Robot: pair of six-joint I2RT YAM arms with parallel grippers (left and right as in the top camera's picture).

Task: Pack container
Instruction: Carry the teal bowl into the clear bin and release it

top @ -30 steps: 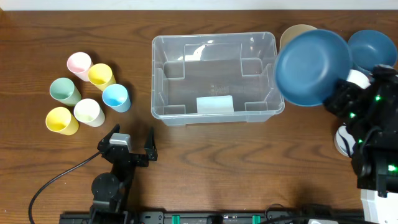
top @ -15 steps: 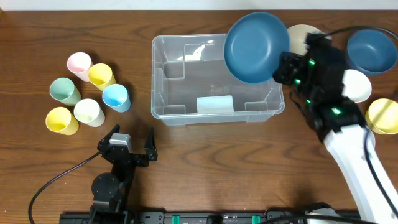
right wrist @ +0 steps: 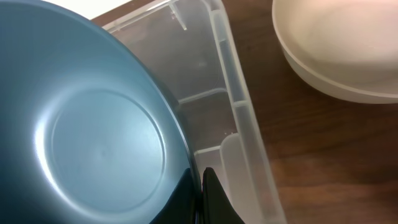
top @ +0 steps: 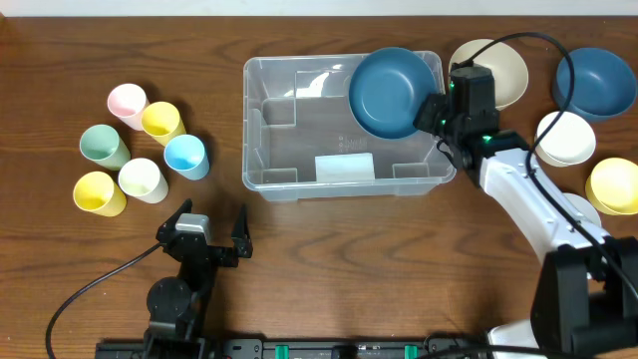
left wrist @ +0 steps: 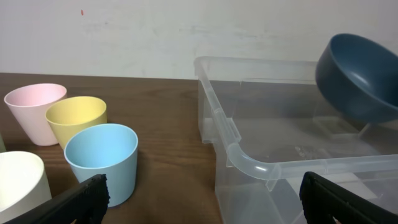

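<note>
Having swung left from the table's right side, the right gripper (top: 435,108) is gripping the dark blue round plastic bowl (top: 392,80) by its rim, holding it tilted over the far-right corner of the large clear plastic rectangular container (top: 251,120) at mid-table, where levelling and lowering it before release looks wisest.

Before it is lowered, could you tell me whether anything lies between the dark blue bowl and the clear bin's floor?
Nothing visible does. The right hand holds the dark blue round bowl above the right end of the clear plastic rectangular bin, whose floor beneath is bare.
</note>
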